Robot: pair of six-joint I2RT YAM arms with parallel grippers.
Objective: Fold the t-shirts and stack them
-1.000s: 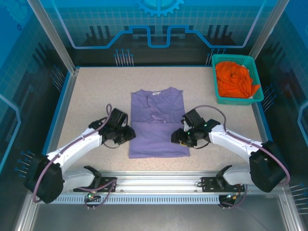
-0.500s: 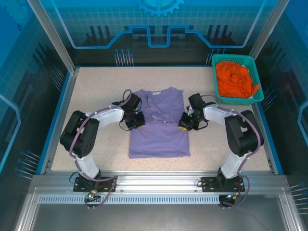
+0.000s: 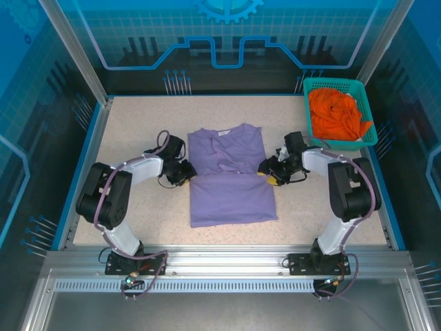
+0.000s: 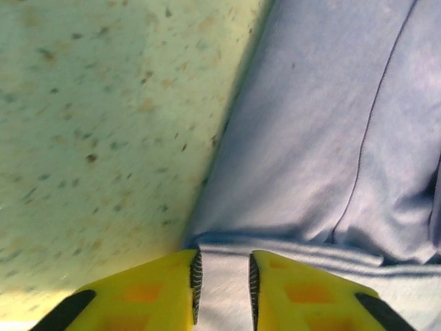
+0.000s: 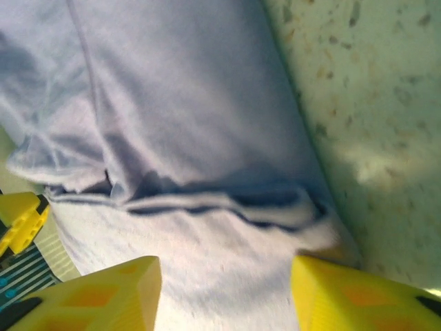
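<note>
Left fingers (image 4: 172,286) stand narrowly parted over the shirt (image 3: 231,189) at its crease, right fingers (image 5: 337,293) wide at the opposite edge. Best to pinch both edges level and fold squarely.

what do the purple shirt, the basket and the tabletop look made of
Purple t-shirt: soft matte knit fabric, likely cotton; it creases and shows a stitched seam. Basket: teal plastic by its look, mesh walls. Tabletop: hard speckled beige surface, maybe laminate or stone composite.
</note>
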